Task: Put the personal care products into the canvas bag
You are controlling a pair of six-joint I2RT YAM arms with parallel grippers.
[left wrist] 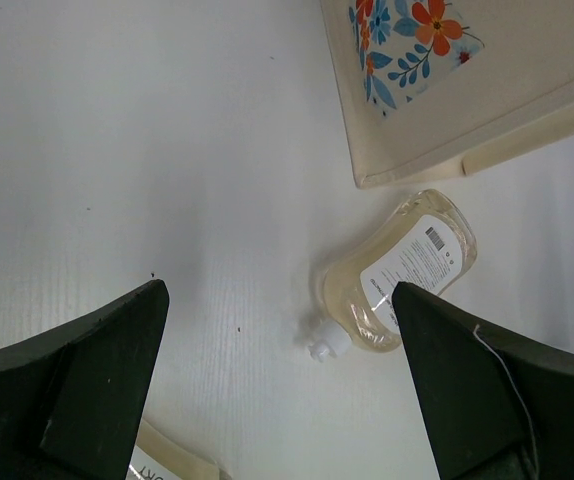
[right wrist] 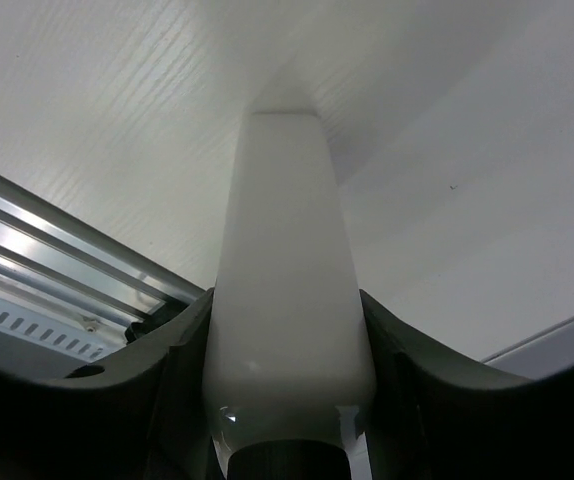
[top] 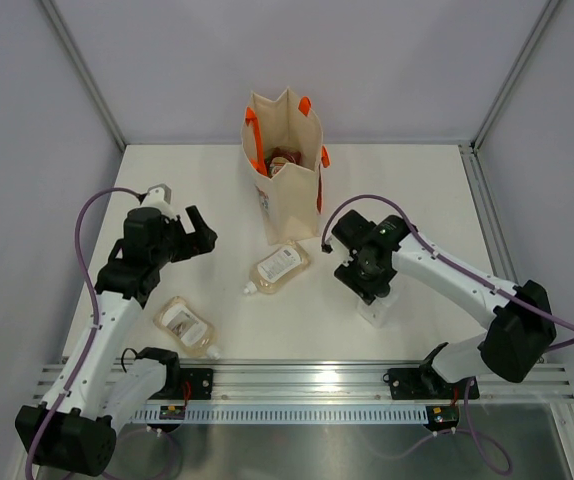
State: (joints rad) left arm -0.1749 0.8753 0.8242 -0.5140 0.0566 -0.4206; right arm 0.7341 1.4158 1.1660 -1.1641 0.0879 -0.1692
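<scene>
Bottle (right wrist: 287,280) snug between the right fingers (right wrist: 437,410).

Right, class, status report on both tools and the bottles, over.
Left tool open, empty, above the table. Right tool shut on a pale bottle by the near rail. Two peach bottles lying outside the bag. Nothing blocking the bag.

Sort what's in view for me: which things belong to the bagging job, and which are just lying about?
Job:
canvas bag, with products inside it
peach bottle beside the bag
peach bottle near the left arm
pale bottle clamped in the right gripper

Not the job:
aluminium rail along the near edge
purple cables
</scene>
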